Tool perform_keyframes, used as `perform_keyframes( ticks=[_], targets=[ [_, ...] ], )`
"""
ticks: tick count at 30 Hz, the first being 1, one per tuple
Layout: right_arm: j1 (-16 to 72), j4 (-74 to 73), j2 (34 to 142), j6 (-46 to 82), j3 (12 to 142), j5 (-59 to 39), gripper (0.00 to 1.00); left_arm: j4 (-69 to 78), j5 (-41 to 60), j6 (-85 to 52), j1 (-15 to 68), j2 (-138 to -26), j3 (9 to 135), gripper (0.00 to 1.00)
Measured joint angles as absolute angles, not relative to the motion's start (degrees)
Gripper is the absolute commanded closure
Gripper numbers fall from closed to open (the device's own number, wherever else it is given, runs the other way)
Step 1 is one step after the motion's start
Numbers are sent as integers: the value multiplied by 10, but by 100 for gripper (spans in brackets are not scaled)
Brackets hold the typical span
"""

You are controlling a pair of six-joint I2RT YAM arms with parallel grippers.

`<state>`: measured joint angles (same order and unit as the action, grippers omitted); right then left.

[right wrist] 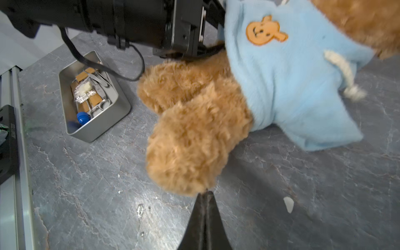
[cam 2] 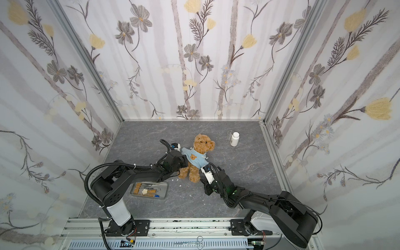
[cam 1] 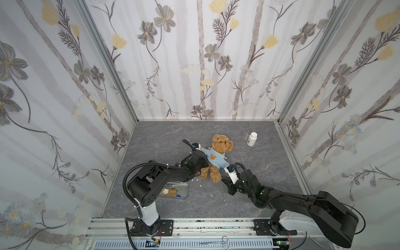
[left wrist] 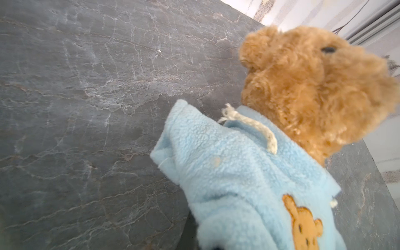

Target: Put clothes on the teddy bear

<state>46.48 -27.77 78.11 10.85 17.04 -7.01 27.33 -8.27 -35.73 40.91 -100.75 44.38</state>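
So the golden-brown curly-furred teddy bear (cam 1: 222,142) is flat on its back around the middle of the grey marbled tabletop (cam 1: 259,173), head toward the back wall and legs toward the robot's end. It's got a light blue fleece shirt (cam 1: 216,161) over its torso, with a little orange bear-face emblem (cam 1: 213,156) on the chest and white drawstring cords (right wrist: 344,73) hanging off the collar. Both sleeves stick out flat to the sides. The left gripper (right wrist: 216,46) comes in from the bear's side and is clenched on the shirt's bottom hem, right where the fabric meets the leg. The right gripper (right wrist: 206,194) is down by the nearer foot, jaws pressed tight together, tips just touching the fur. Can't tell if any fur is actually pinched. Off to the front left there's a silver metal tray (cam 2: 166,190) with small tools and brown pieces in it, sitting right by the left arm. A white plastic bottle (cam 1: 251,138) stands upright near the back right, well apart from the bear.
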Motion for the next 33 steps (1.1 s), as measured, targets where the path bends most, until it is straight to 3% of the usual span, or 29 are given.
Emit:
perform_keyframes(
  ticks=[4,8,19,24,33],
  targets=[
    [465,-269,733,108,192,-45,87,276,-51,-336,423,-978,427,90],
    [449,-257,685,99,204,-29,70,277,-15,-330,435,-938,398,66],
    [514,-238,778,115,244,2,44,271,6,-343,451,-889,353,56],
    [539,-239,841,111,278,63,43,263,7,-341,451,-883,349,56],
    [540,-269,921,74,305,140,49,259,7,-338,451,-880,343,55]
  ],
)
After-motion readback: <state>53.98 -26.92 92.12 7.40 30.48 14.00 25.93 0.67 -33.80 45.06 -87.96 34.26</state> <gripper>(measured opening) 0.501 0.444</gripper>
